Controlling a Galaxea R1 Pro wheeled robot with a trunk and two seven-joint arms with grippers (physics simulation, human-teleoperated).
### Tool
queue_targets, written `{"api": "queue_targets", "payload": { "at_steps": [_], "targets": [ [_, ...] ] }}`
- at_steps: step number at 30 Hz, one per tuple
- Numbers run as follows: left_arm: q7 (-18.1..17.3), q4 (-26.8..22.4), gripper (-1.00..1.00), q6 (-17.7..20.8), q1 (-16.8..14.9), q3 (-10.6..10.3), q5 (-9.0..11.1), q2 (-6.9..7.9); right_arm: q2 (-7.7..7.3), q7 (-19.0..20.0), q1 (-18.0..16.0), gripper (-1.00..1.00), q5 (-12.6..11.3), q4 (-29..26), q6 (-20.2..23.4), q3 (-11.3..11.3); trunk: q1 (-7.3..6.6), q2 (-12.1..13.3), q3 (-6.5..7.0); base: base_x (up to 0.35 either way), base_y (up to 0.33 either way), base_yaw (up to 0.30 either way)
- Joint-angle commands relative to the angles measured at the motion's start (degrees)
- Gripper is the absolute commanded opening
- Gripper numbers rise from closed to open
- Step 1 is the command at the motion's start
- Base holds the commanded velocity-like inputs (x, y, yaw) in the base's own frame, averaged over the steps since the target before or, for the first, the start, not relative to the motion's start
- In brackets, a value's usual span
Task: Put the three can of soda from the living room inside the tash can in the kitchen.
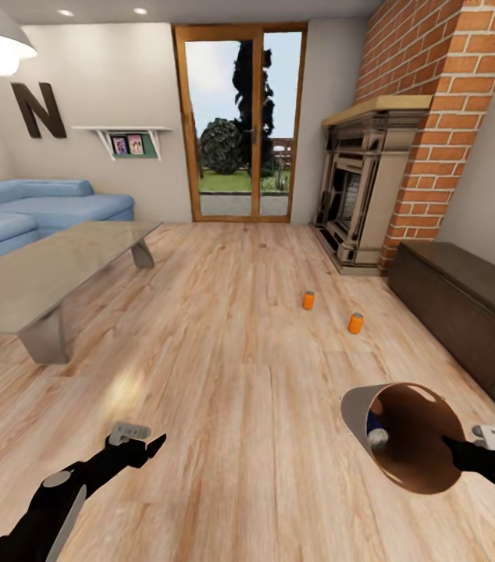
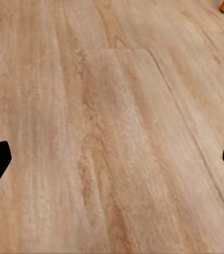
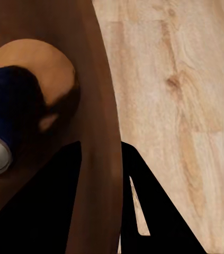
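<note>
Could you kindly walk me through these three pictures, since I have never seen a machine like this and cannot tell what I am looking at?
This is a simulated two-armed robot in a living room. The large picture comes from a camera on its head, looking down over both black arms. The other two come from cameras beside each pincer.

The left pincer is open and empty above the wood floor. The right pincer grips the rim of the trash can, one finger inside and one outside. A blue soda can already lies in it.

Two orange soda cans stand on the floor ahead: one farther off, one nearer the dark cabinet.
</note>
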Motion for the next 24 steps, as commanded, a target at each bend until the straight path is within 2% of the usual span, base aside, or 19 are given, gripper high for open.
{"api": "queue_targets", "payload": {
  "at_steps": [1,9,17,24],
  "targets": [
    [0.01,0.01,1.00,-0.01,0.01,0.00,0.00,-0.01,-0.02,0.22,-0.03,-1.00,-0.97,-0.09,0.31,-0.03,-0.01,0.00,0.02,0.187,-0.246,-0.248],
    [0.04,0.01,1.00,-0.03,0.03,0.00,0.01,-0.03,0.00,0.29,-0.03,-1.00,-1.46,-0.15,2.87,-3.91,-0.01,0.00,0.04,0.198,-0.241,-0.252],
    [0.06,0.01,1.00,-0.04,0.03,0.00,-0.05,-0.03,0.31,0.43,-0.03,-1.00,-1.48,-0.22,2.81,-4.46,-0.01,0.00,0.05,0.205,-0.214,-0.215],
    [0.00,0.01,1.00,0.00,0.03,0.00,0.00,-0.03,0.53,0.46,-0.03,-1.00,-1.49,-0.04,2.77,-4.23,-0.01,0.00,-0.20,0.052,-0.045,-0.078]
  ]
}}
